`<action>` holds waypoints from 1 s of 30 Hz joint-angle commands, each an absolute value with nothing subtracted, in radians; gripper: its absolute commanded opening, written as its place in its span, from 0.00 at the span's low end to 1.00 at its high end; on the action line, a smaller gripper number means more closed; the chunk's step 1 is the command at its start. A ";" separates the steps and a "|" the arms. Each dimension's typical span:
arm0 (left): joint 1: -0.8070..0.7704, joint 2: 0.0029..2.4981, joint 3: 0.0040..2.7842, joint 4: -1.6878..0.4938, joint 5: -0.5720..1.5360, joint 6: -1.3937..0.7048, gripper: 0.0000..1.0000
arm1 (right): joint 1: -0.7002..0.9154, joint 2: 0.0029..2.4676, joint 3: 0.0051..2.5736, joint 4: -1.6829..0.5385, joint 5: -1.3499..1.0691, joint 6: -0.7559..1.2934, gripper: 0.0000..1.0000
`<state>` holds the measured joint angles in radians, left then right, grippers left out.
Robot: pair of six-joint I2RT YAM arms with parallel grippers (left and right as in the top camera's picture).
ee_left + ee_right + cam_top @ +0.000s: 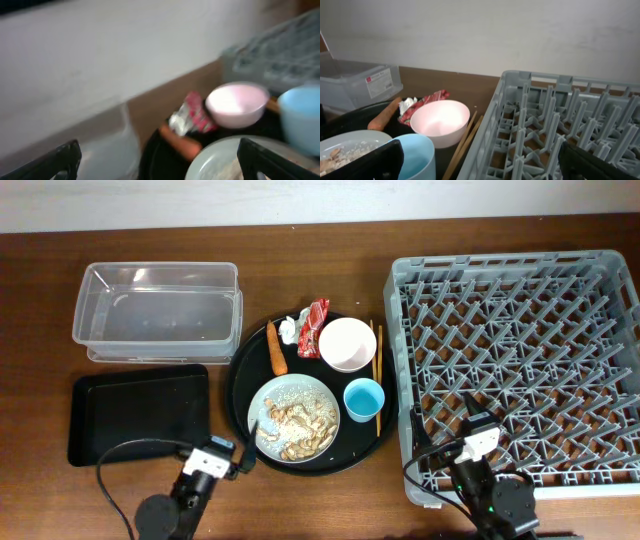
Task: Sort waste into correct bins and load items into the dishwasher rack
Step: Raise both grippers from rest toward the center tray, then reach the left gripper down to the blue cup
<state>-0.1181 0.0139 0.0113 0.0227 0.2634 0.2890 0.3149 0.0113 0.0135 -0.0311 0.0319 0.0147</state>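
On the round black tray (245, 375) lie an orange carrot (276, 350), a white tissue (289, 329), a red wrapper (313, 325), a pale pink bowl (347, 344), a light-blue cup (363, 399), two chopsticks (378, 370) and a pale plate (276, 395) with food scraps (300, 428). The clear tub (157, 310) and black rectangular tray (138, 416) sit at the left. The grey rack (520, 370) is at the right. My left gripper (245, 448) is open and empty at the plate's near-left edge. My right gripper (470, 418) is open and empty over the rack's front-left corner.
The wall rises behind the table. The left wrist view is blurred; it shows the bowl (235, 104), cup (300, 117), wrapper (196, 114) and carrot (180, 142). The right wrist view shows the bowl (440, 121), cup (417, 156), chopsticks (465, 141) and rack (555, 130).
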 commanded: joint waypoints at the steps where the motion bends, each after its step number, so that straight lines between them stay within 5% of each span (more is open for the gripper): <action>1: -0.113 0.006 0.012 0.128 0.524 0.292 0.99 | 0.321 0.009 0.006 0.018 0.007 0.015 0.98; 7: -0.113 0.006 0.096 0.163 0.526 0.278 0.99 | 0.321 0.009 0.069 0.119 -0.015 0.015 0.98; 13: -0.113 0.074 0.281 -0.025 0.396 0.278 0.99 | 0.321 0.085 0.261 -0.026 -0.087 0.016 0.98; 30: -0.118 0.737 0.888 -0.450 0.405 0.120 0.99 | 0.321 1.028 1.161 -0.744 -0.290 0.027 0.98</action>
<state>-0.1173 0.6453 0.7902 -0.4133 0.4026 0.1944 0.3168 0.9352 1.0729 -0.6838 -0.1806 0.0227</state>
